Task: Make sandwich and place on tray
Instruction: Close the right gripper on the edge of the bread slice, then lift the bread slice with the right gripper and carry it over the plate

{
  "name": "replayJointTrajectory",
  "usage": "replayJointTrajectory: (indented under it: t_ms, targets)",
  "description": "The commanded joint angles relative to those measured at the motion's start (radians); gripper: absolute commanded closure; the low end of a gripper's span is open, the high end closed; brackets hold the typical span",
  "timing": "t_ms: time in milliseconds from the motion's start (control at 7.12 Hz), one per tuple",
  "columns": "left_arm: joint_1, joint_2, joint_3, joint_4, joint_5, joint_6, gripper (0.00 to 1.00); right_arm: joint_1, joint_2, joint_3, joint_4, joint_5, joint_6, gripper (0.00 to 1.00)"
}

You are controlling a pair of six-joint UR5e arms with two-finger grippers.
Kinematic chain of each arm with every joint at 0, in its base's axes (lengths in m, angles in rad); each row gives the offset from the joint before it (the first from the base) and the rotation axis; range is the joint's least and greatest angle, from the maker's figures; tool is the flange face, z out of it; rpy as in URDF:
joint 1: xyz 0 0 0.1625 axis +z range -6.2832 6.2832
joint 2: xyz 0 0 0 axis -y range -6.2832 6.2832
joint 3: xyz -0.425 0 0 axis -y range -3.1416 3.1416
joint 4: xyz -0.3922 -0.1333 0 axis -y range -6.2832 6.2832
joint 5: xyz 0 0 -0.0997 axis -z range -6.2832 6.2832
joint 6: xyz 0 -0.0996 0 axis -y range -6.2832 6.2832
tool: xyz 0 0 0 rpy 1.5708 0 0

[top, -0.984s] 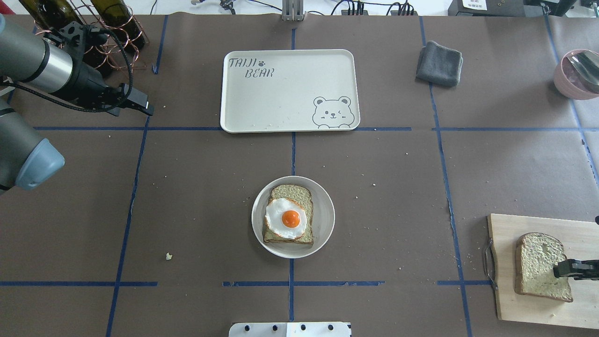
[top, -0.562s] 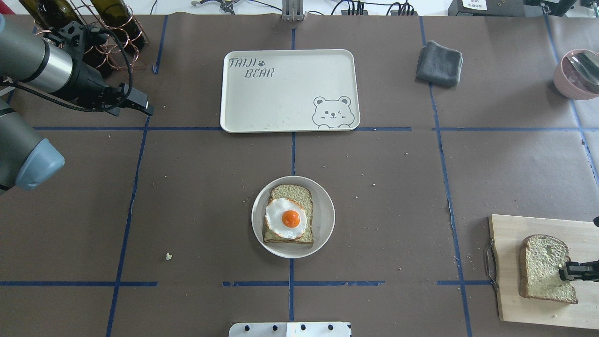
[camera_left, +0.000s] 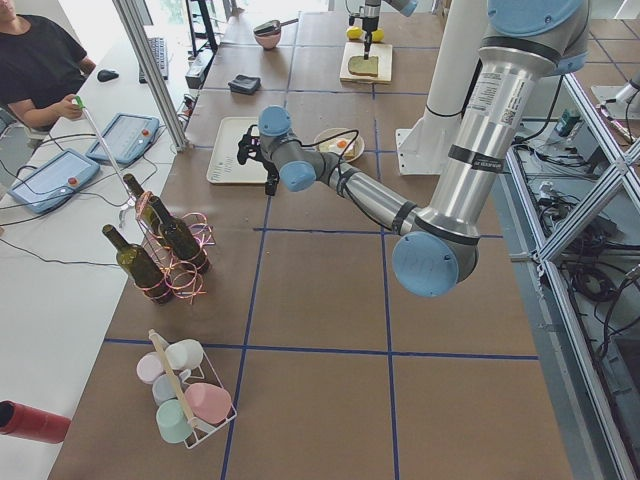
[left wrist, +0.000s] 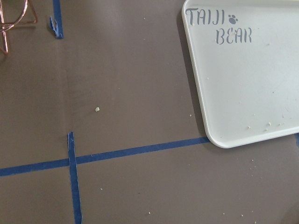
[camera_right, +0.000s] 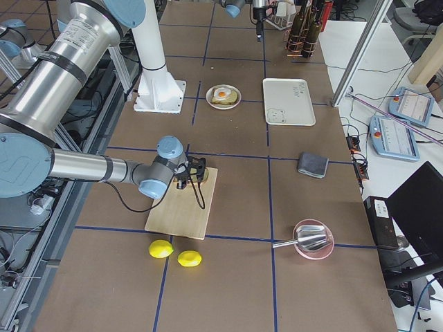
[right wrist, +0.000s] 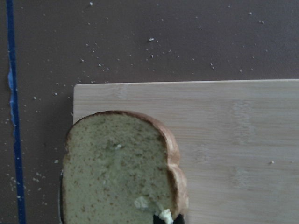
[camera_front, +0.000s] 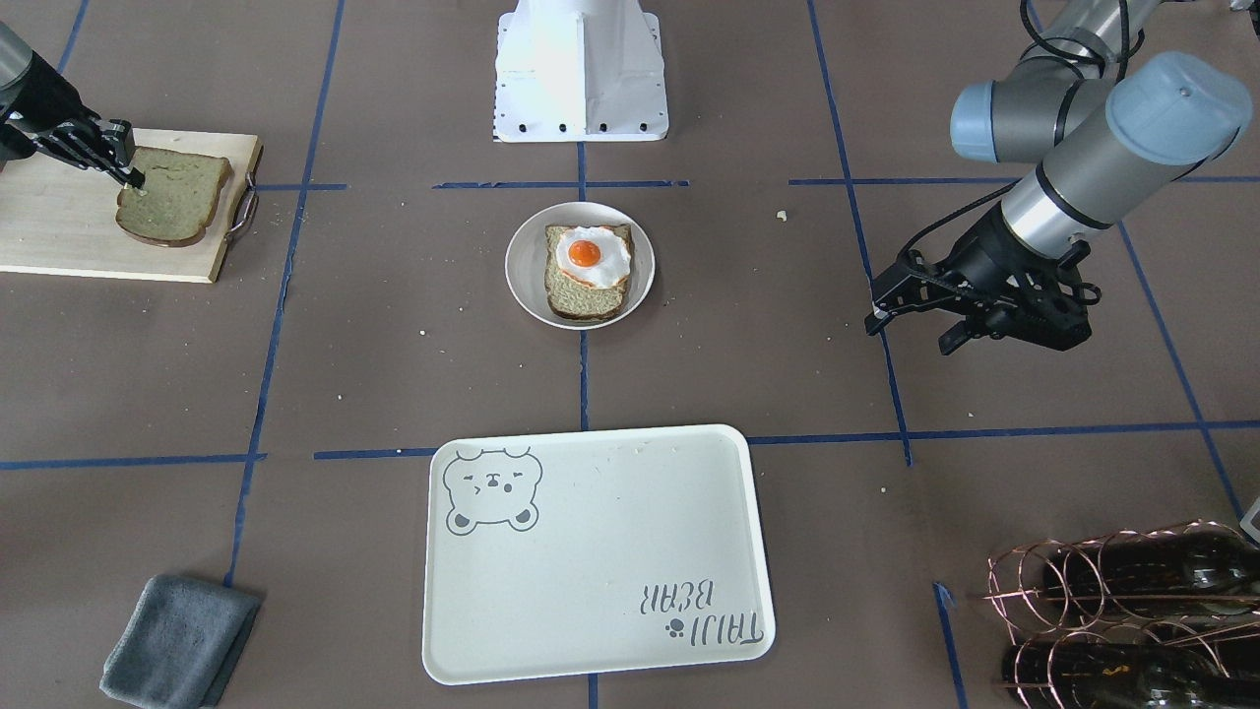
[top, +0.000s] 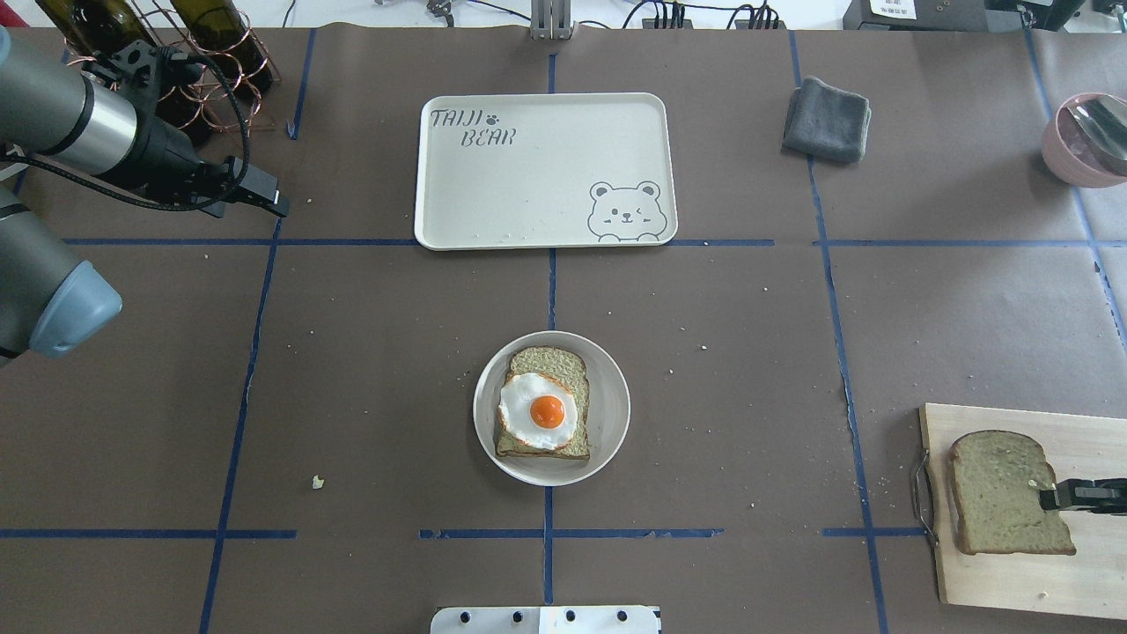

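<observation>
A bread slice (top: 550, 361) topped with a fried egg (top: 546, 411) lies on a round cream plate (top: 616, 387) at the table's middle. A second bread slice (top: 999, 493) is tilted up over the wooden cutting board (top: 1012, 581) at the near right, and it also shows in the right wrist view (right wrist: 117, 172). My right gripper (top: 1052, 497) is shut on that slice's right edge. The bear tray (top: 528, 176) stands empty at the far middle. My left gripper (top: 264, 198) is open and empty, hovering left of the tray.
A folded grey cloth (top: 828, 119) lies right of the tray. A pink bowl with a spoon (top: 1070, 150) sits at the far right edge. A copper rack with bottles (top: 202, 53) stands at the far left. Two lemons (camera_right: 160, 249) lie right of the board.
The slice in my right gripper was lying flat on the board. Its gripped edge has been lifted and it has shifted a little to the left. The left arm has barely moved.
</observation>
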Motion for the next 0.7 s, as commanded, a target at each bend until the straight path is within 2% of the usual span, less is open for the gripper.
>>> replayJointTrajectory:
  t_ms: [0, 141, 281, 562]
  targets:
    - [0.001, 0.0, -0.001, -0.002, 0.0, -0.001, 0.0, 0.255, 0.083, -0.003, 0.121, 0.261, 0.003, 1.0]
    - [0.001, 0.0, 0.002, -0.002, 0.0, -0.001, 0.0, 0.374, 0.154, -0.009, 0.106, 0.408, 0.004, 1.0]
    - [0.002, -0.001, 0.011, -0.008, 0.0, -0.001, 0.0, 0.383, 0.219, -0.009, 0.074, 0.421, 0.012, 1.0]
    - [0.002, 0.0, 0.021, -0.032, 0.0, -0.001, 0.0, 0.378, 0.492, 0.003, -0.22, 0.426, 0.013, 1.0]
